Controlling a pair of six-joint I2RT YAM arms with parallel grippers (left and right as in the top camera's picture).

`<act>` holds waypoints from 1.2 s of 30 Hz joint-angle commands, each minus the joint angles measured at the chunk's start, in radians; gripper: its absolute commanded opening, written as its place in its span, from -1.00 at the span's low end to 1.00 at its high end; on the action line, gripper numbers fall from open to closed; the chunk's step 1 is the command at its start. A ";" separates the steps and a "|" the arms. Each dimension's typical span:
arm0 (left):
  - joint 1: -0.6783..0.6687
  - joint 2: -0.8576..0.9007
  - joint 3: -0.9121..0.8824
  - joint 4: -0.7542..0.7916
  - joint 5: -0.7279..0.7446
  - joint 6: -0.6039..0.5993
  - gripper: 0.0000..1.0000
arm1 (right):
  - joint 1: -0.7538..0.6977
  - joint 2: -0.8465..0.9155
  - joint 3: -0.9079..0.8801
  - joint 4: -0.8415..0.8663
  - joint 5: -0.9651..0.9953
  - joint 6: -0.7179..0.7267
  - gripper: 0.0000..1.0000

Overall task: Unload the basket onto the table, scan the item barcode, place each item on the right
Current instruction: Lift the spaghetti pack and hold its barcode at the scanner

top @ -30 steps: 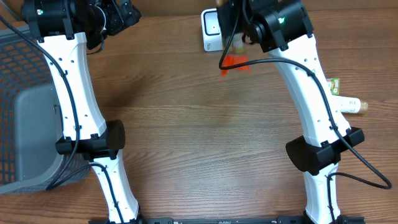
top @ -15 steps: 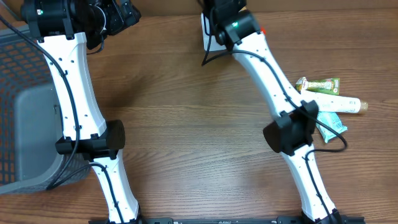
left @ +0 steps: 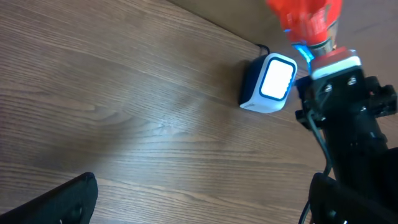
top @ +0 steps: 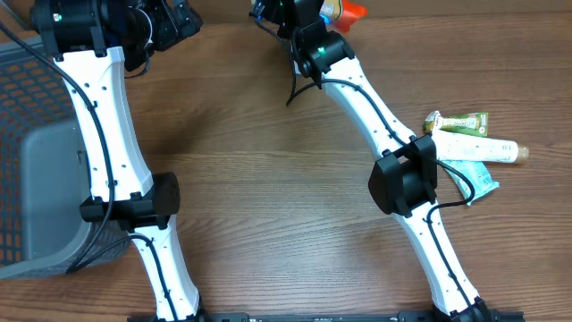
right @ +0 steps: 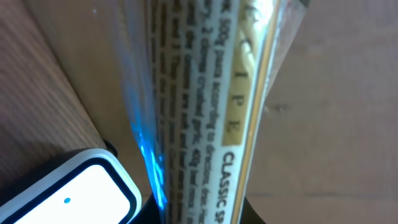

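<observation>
The right gripper is clamped on the lower end of a packet, holding it at the far edge of the table, just beside the scanner. In the left wrist view the packet's long axis runs up and away from the gripper, its orange end pointing toward the top of the frame, and a blue glow lies on the packet close to the fingers. The right wrist view shows what the others cannot: clear film over a printed label, the lettering running lengthwise down the packet, with a blue streak along its edge and the scanner's white, black-rimmed face at the lower left. From overhead only the orange tip and a bit of the packet next to it show, poking out to the right of the gripper, and the right arm covers the scanner; the left wrist view gives the scanner's lit white face and a dark cable behind it. The left gripper hangs with its jaws spread wide and empty, near the far left of the table. The surface is brown wood grain. A white tube and green sachets lie together near the right edge, and a grey mesh basket sits at the left.
</observation>
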 commanded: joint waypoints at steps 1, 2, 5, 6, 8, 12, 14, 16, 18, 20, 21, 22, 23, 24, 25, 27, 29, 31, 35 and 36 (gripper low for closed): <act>-0.007 -0.005 0.002 0.001 0.004 -0.011 0.99 | 0.003 -0.042 0.031 0.022 -0.013 -0.082 -0.92; -0.007 -0.005 0.002 0.001 0.004 -0.011 0.99 | 0.002 -0.042 0.031 0.015 -0.015 -0.082 -0.92; -0.007 -0.005 0.002 0.001 0.004 -0.011 0.99 | 0.002 -0.042 0.022 0.012 -0.029 -0.082 -0.92; -0.007 -0.005 0.002 0.001 0.004 -0.011 0.99 | 0.002 -0.042 0.018 0.013 -0.035 -0.083 -0.92; -0.007 -0.005 0.002 0.001 0.004 -0.011 0.99 | 0.000 -0.042 0.006 0.013 -0.053 -0.082 -0.92; -0.007 -0.005 0.002 0.001 0.004 -0.011 0.99 | -0.009 -0.042 -0.046 0.060 -0.092 -0.083 -0.92; -0.007 -0.005 0.002 0.001 0.004 -0.011 0.99 | -0.014 -0.042 -0.082 0.101 -0.092 -0.086 -0.92; -0.007 -0.005 0.002 0.001 0.004 -0.011 0.99 | -0.018 -0.042 -0.108 0.122 -0.092 -0.132 -0.92; -0.007 -0.005 0.002 0.001 0.004 -0.011 0.99 | -0.018 -0.042 -0.115 0.122 -0.090 -0.170 -0.92; -0.007 -0.005 0.002 0.001 0.004 -0.011 0.99 | -0.018 -0.042 -0.115 0.133 -0.086 -0.173 -0.92; -0.007 -0.005 0.002 0.001 0.004 -0.011 0.99 | -0.018 -0.042 -0.115 0.148 -0.077 -0.174 -0.92; -0.007 -0.005 0.002 0.001 0.004 -0.010 0.99 | -0.018 -0.042 -0.115 0.179 -0.061 -0.182 -0.92; -0.007 -0.005 0.002 0.001 0.004 -0.011 0.99 | -0.018 -0.042 -0.115 0.183 -0.062 -0.193 -0.92; -0.007 -0.005 0.002 0.001 0.004 -0.011 0.99 | -0.018 -0.042 -0.115 0.191 -0.063 -0.203 -0.92; -0.007 -0.005 0.002 0.001 0.004 -0.011 0.99 | -0.018 -0.042 -0.115 0.202 -0.063 -0.203 -0.92; -0.006 -0.005 0.002 0.001 0.004 -0.011 0.99 | -0.018 -0.042 -0.115 0.208 -0.062 -0.203 -0.92; -0.006 -0.005 0.002 0.001 0.004 -0.011 0.99 | -0.018 -0.042 -0.115 0.208 -0.062 -0.203 -0.92; -0.007 -0.005 0.002 0.001 0.004 -0.011 1.00 | -0.018 -0.042 -0.115 0.209 -0.062 -0.203 -0.92; -0.007 -0.005 0.002 0.001 0.004 -0.011 0.99 | -0.018 -0.042 -0.114 0.237 -0.039 -0.211 -0.92; -0.006 -0.005 0.002 0.001 0.004 -0.011 0.99 | -0.018 -0.042 -0.114 0.240 -0.039 -0.214 -0.92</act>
